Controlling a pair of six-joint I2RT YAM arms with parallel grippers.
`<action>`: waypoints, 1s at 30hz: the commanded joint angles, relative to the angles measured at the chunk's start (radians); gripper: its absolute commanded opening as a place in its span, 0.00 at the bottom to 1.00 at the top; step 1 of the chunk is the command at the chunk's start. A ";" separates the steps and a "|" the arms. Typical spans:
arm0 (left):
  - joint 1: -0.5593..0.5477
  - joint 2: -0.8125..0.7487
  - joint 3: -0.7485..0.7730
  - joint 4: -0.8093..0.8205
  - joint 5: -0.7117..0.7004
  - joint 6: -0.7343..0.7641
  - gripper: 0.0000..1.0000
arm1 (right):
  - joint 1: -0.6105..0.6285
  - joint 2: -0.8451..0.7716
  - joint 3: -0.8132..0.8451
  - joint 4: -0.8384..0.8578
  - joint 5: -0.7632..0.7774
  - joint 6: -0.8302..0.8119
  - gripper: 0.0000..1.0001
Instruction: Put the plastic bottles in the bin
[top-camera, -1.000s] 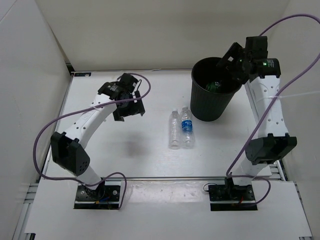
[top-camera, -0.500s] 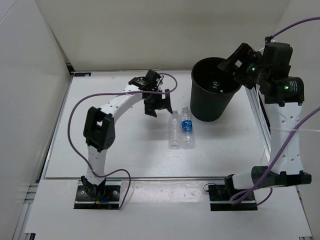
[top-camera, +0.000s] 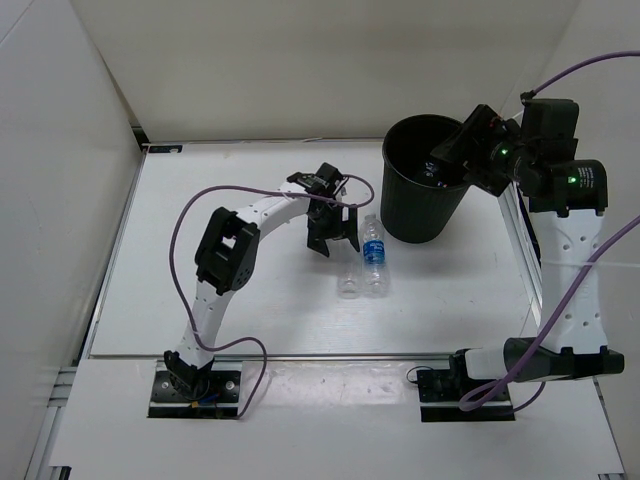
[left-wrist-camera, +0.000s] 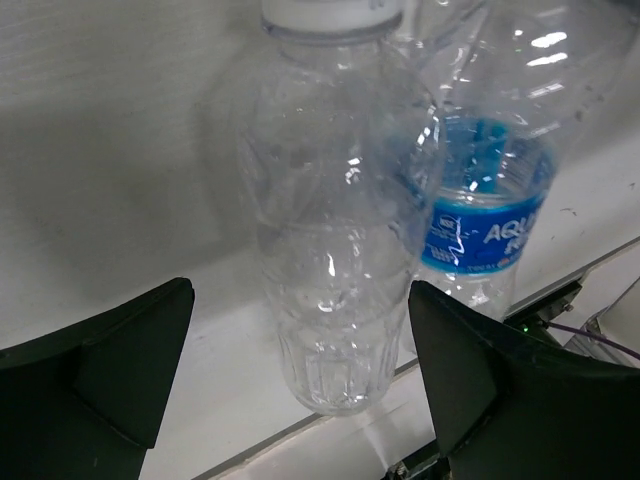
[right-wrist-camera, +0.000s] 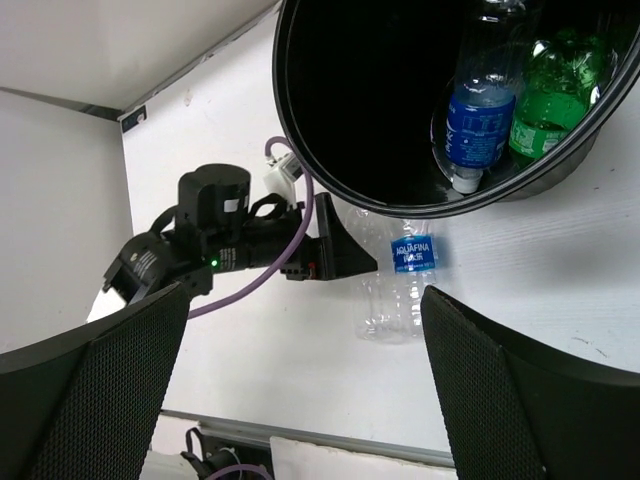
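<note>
Lying side by side on the white table (top-camera: 200, 250), just left of the bin (top-camera: 405, 215), the plain clear bottle (top-camera: 349, 282) and a blue-labelled bottle (top-camera: 374, 255) touched along their lengths. The left gripper (top-camera: 335, 232) hung over the clear bottle's cap end and hid that part from the top camera; its jaws were spread wide and gripped nothing. The left wrist view showed what the top view could not: the clear bottle was framed between the two dark fingers (left-wrist-camera: 120, 350).

The right gripper (top-camera: 447, 160) hovered over the bin's rim, jaws wide and empty. The right wrist view looked most clearly into the bin, where a second blue-labelled bottle (right-wrist-camera: 478, 120) and the green bottle (right-wrist-camera: 552, 85) rested at the bottom.

One second earlier the left gripper had been well to the left of the bottles, and the clear bottle had shown whole.
</note>
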 joint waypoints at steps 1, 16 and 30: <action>-0.010 -0.009 0.018 0.025 0.049 0.011 1.00 | -0.004 -0.024 0.002 -0.009 -0.026 -0.021 1.00; 0.060 -0.211 0.408 -0.124 -0.301 -0.010 0.60 | -0.042 -0.098 -0.036 -0.038 -0.006 -0.002 1.00; 0.041 -0.092 0.688 0.610 -0.244 -0.145 0.68 | -0.131 -0.145 -0.024 -0.058 0.003 0.016 1.00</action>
